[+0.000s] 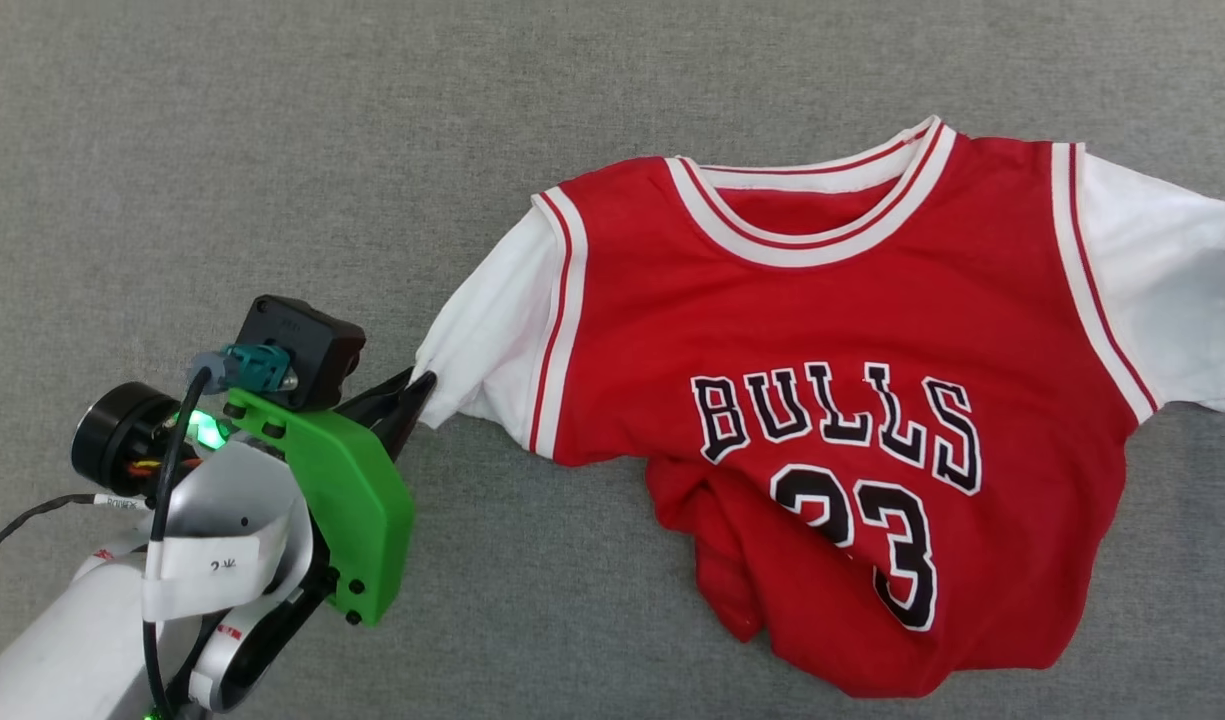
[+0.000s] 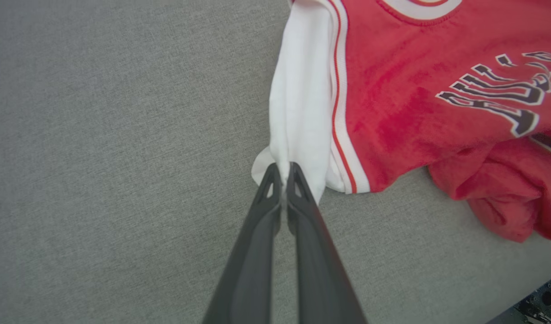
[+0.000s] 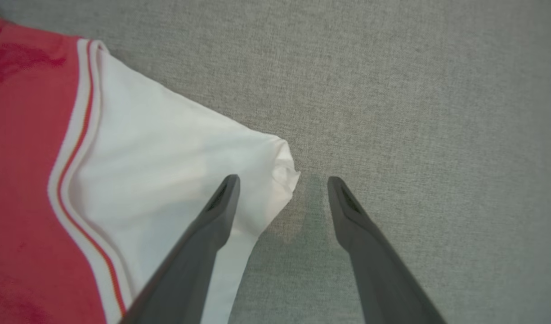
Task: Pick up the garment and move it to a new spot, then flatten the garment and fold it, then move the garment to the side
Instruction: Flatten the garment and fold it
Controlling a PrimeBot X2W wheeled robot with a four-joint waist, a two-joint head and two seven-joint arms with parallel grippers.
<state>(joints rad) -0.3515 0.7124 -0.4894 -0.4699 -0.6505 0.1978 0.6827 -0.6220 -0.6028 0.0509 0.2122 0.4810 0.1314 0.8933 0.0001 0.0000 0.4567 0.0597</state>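
Garment (image 1: pixel 852 330) lies face-up on the grey surface (image 1: pixel 272 150), hem bunched below its BULLS 23 lettering (image 1: pixel 837 410). Left of that lettering the left gripper (image 2: pixel 283 173) pinches one sleeve tip (image 2: pixel 297 135); right of it the right gripper (image 3: pixel 283 179) straddles the other sleeve's corner (image 3: pixel 282 164), fingers apart. Better to close it first, then draw both outward evenly.

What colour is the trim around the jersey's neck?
The neck trim on the garment is white with a thin red stripe; the head view shows it best.

The garment (image 1: pixel 852 330) is soft matt cloth, faintly fuzzy on the red. The tabletop (image 1: pixel 272 150) wears coarse grey woven fabric. The left hand (image 2: pixel 283 170) looks like smooth, dark, matt plastic.
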